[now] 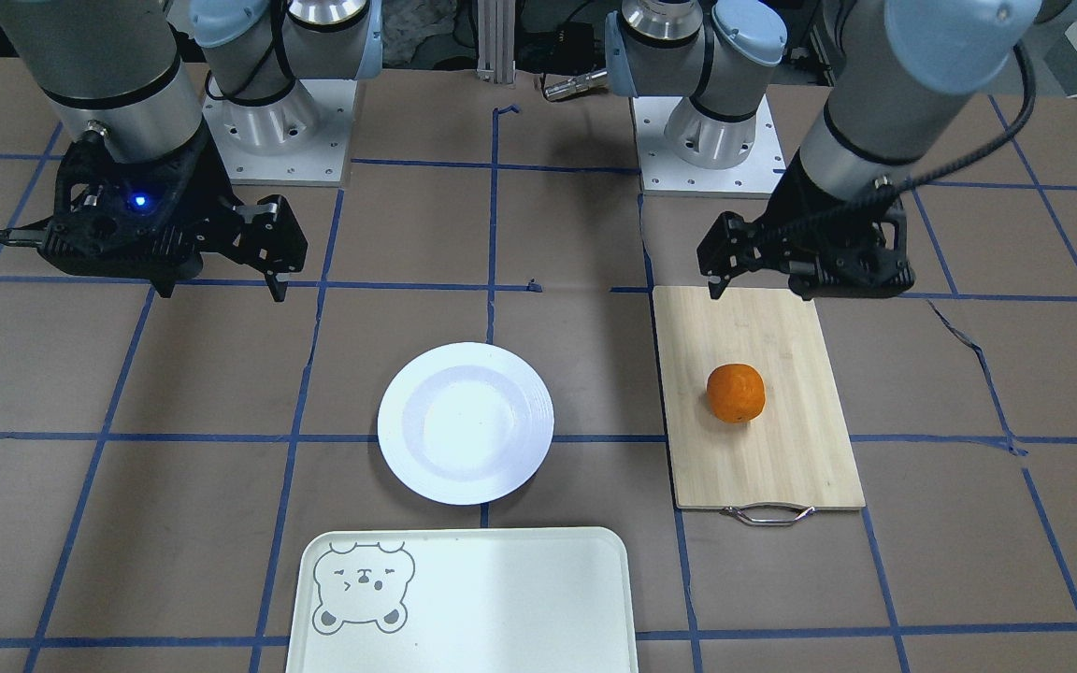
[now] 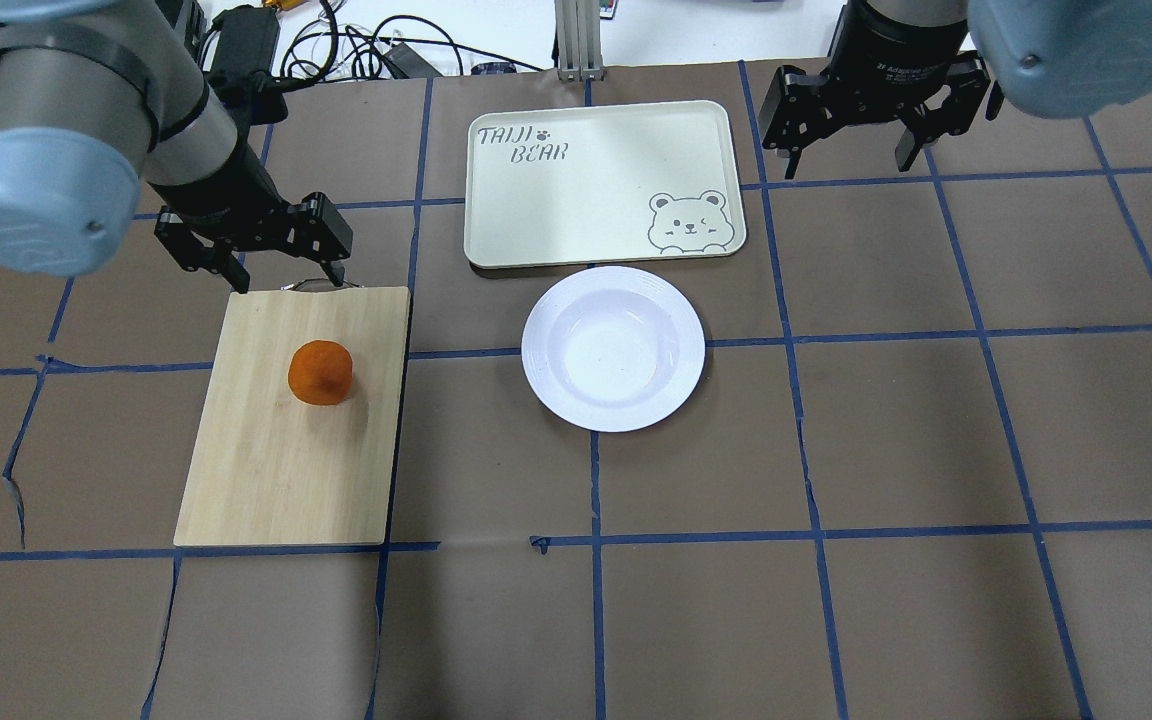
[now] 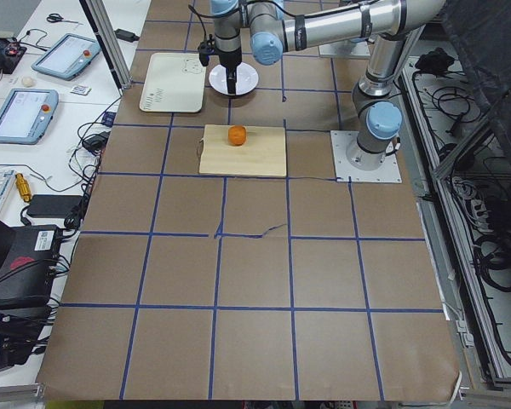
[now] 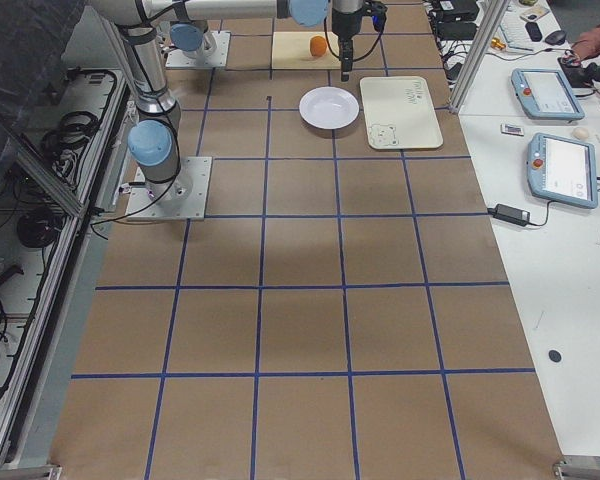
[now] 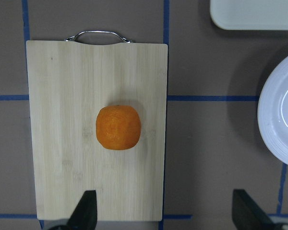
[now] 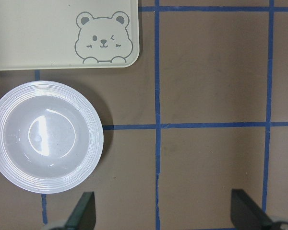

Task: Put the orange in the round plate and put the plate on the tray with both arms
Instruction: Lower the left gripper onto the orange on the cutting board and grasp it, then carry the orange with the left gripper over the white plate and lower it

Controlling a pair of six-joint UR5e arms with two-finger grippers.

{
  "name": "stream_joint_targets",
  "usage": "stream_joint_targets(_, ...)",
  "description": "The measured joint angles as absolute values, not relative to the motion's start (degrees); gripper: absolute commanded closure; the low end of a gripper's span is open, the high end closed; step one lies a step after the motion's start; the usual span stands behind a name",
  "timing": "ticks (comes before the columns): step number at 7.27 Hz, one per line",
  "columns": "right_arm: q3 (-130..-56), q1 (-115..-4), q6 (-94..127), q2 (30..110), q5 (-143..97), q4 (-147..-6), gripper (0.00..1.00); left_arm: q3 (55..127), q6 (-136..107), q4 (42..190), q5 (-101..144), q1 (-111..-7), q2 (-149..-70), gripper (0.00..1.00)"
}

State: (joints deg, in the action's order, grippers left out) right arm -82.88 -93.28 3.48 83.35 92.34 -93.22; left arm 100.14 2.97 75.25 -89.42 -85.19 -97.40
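The orange (image 1: 736, 393) (image 2: 321, 372) lies on a bamboo cutting board, near its middle, and shows centred in the left wrist view (image 5: 118, 127). My left gripper (image 2: 286, 268) (image 1: 763, 280) hangs open above the board, holding nothing. The white round plate (image 2: 548, 350) (image 1: 398, 421) sits empty on the table, just in front of the cream tray (image 2: 586, 190) (image 1: 501, 598) with the bear face. My right gripper (image 2: 848, 158) (image 1: 221, 276) hovers open to the right of the tray, holding nothing. Its wrist view shows the plate (image 6: 91, 143) and the tray's corner (image 6: 48, 43).
The bamboo cutting board (image 2: 276, 470) (image 1: 782, 458) has a metal handle at its far end. Blue tape lines cross the brown table cover. Cables and tablets lie beyond the table's far edge (image 3: 21, 115).
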Motion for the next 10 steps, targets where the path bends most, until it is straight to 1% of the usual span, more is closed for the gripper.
stream_joint_targets(2, -82.92, -93.25, 3.68, 83.28, 92.23, -93.25, 0.0, 104.32, 3.62, 67.71, -93.2, -84.18, -102.32, 0.0)
stream_joint_targets(4, -83.07, -93.3, 3.82, 83.18, 92.03, -93.25, 0.0, 106.68, 4.16, 66.43, -94.81, -83.98, -105.79, 0.0)
stream_joint_targets(5, -83.11, -93.31, 3.85, 83.15, 92.02, -93.25, 0.0, 107.81, 4.44, 66.05, -95.05, -83.95, -107.1, 0.21)
stream_joint_targets(6, -83.11, -93.29, 3.86, 83.12, 92.06, -93.28, 0.0, 108.33, 5.07, 65.83, -95.05, -83.94, -108.21, 0.84)
stream_joint_targets(7, -83.11, -93.26, 3.87, 83.06, 92.2, -93.29, 0.0, 108.38, 6.61, 65.77, -94.98, -83.94, -109.09, 1.0)
stream_joint_targets(10, -82.99, -93.28, 3.87, 82.83, 92.24, -93.29, 0.0, 106.48, 8.73, 66.11, -94.7, -84.31, -109.08, 1.0)
